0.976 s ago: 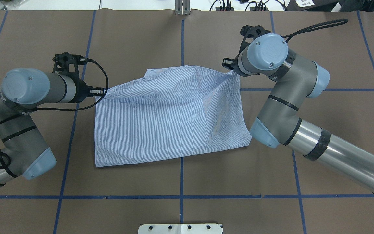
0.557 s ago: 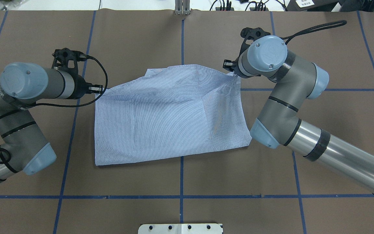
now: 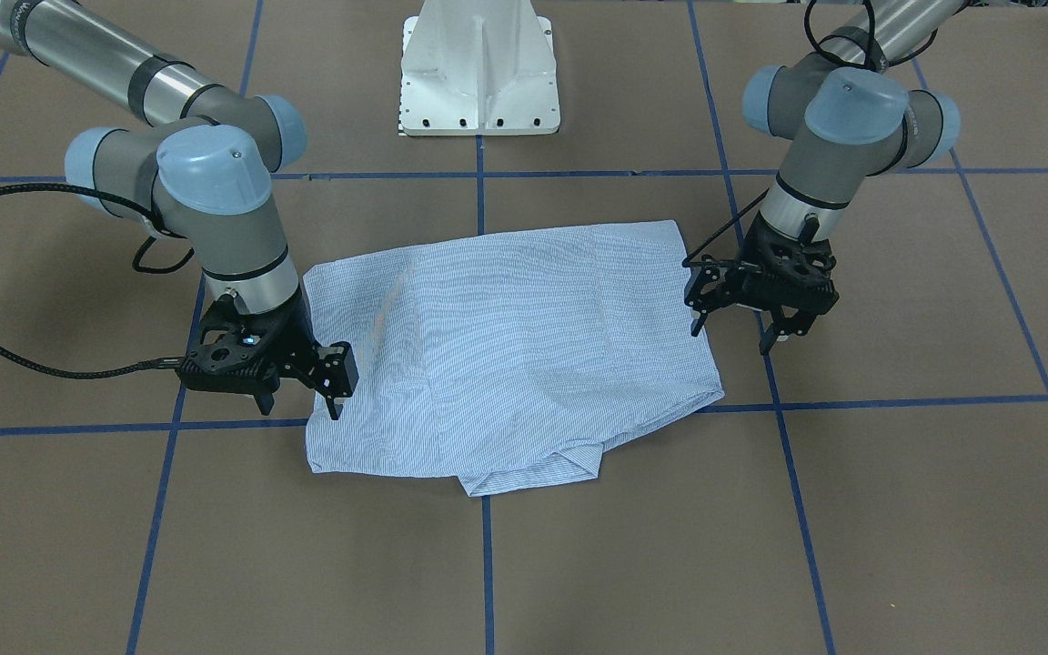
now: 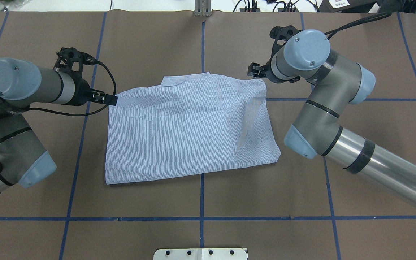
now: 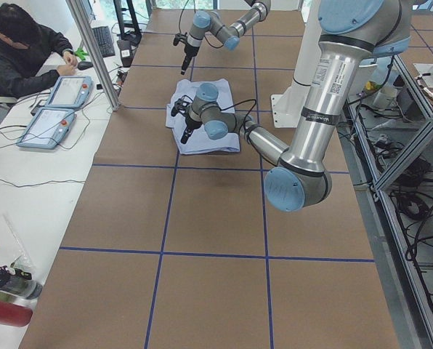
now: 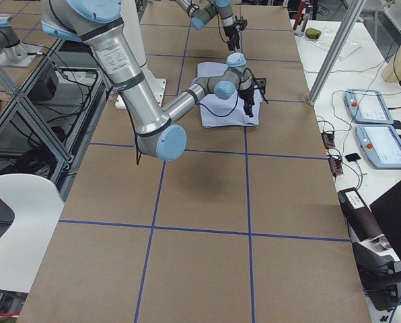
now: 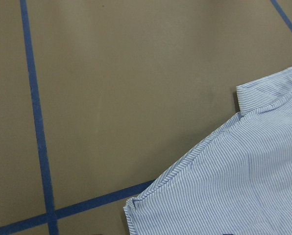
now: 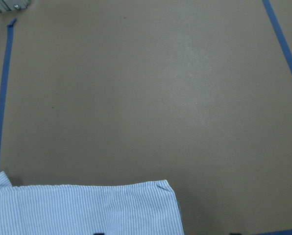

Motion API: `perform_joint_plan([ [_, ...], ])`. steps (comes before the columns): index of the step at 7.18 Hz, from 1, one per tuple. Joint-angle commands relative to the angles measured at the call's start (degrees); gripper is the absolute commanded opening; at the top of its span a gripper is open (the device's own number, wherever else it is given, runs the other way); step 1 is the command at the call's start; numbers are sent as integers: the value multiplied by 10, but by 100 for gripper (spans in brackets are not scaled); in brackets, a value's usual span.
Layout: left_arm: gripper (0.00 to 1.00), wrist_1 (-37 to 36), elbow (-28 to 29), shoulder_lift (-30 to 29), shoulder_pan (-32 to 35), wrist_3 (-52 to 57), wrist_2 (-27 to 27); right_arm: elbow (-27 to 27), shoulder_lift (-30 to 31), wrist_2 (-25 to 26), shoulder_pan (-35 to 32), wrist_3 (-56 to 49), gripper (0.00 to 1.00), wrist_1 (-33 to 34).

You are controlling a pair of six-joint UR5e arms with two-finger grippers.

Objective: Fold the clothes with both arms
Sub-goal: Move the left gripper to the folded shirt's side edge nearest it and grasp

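Observation:
The clothes are one light blue-and-white striped shirt (image 4: 190,126) lying folded and flat on the brown table, with its collar (image 4: 184,77) at the far edge. In the front-facing view the shirt (image 3: 524,346) lies between both arms. My left gripper (image 3: 730,338) hangs open just beside the shirt's far-left corner, holding nothing. My right gripper (image 3: 298,409) is open above the far-right corner, also with nothing in it. From overhead, the left gripper (image 4: 108,99) and right gripper (image 4: 256,74) sit at those two corners. Each wrist view shows a shirt corner (image 7: 244,186) (image 8: 82,210) lying on the table.
Blue tape lines (image 4: 201,202) grid the brown table. The white pedestal base (image 3: 478,64) stands at the robot's side. A person (image 5: 20,51) sits at a side table with tablet pendants (image 6: 379,121) beyond the far edge.
Both grippers held the shirt's far corners raised; now the corners are let go and the shirt lies flat. Both arms have drawn slightly outward and up.

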State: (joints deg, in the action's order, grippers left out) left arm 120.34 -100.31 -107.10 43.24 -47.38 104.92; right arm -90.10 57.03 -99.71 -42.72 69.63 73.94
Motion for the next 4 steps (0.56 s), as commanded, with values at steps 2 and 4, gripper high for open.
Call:
perform_joint_plan([
  [2,100,96,-54,101,-80,-107,-5,-21,18,-1,-5,-5,100,-1],
  [4,100,157,-53,143,-138,-165,-55,-24,20,6,-4,-6,100,-2],
])
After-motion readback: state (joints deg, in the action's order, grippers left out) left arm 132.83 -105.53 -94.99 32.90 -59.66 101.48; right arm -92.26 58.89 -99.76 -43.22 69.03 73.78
